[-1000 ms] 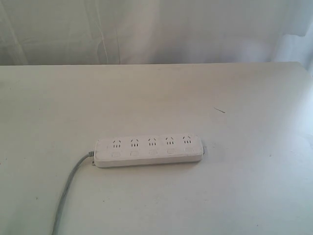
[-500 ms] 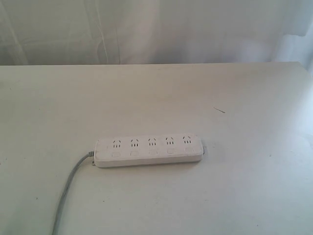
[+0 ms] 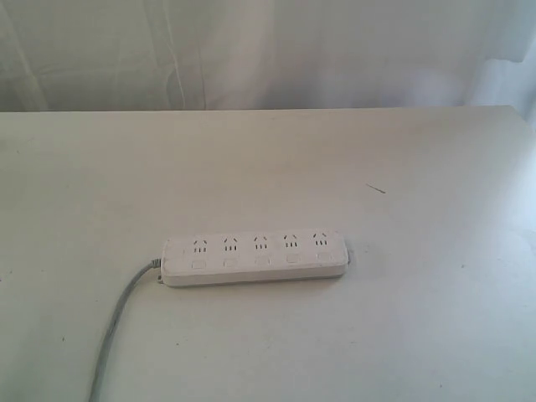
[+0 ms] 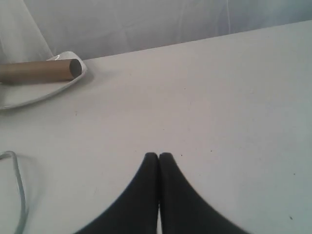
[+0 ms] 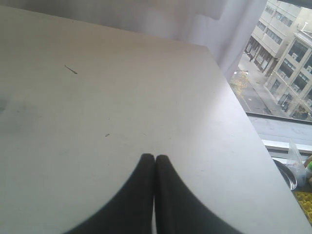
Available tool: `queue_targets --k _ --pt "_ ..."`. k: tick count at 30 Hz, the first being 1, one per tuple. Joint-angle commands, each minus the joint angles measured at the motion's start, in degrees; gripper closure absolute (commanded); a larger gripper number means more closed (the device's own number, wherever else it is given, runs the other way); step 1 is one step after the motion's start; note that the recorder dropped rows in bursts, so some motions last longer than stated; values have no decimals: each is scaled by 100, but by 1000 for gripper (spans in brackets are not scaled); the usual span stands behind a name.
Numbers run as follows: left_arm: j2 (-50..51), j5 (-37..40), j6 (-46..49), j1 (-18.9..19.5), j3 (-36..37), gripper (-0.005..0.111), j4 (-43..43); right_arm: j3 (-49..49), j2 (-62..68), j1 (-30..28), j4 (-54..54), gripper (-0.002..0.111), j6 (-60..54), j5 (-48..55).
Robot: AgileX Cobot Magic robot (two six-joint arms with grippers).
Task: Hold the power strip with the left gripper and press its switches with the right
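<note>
The white power strip lies flat on the table in the exterior view, its row of five switches along the near side. Its grey cord runs off toward the lower left. Neither arm appears in the exterior view. In the left wrist view my left gripper is shut with nothing in it, over bare table; a bit of grey cord shows at the side. My right gripper is shut and empty too, above bare table near the table's edge. The strip shows in neither wrist view.
A loop of pale cord around a brown cardboard tube lies on the table in the left wrist view. A white curtain hangs behind the table. Past the edge in the right wrist view a window shows buildings.
</note>
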Motion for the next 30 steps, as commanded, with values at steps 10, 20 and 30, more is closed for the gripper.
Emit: queue_targets --k 10,20,30 --pt "206 492 4301 6 28 107 -4062 28 -31 -28 7 108 -53 -82" --pt "258 532 4747 6 28 107 -4291 28 -31 -28 7 108 -53 -82" --pt "257 532 4938 6 28 107 -4660 28 -31 -28 7 108 -53 -82"
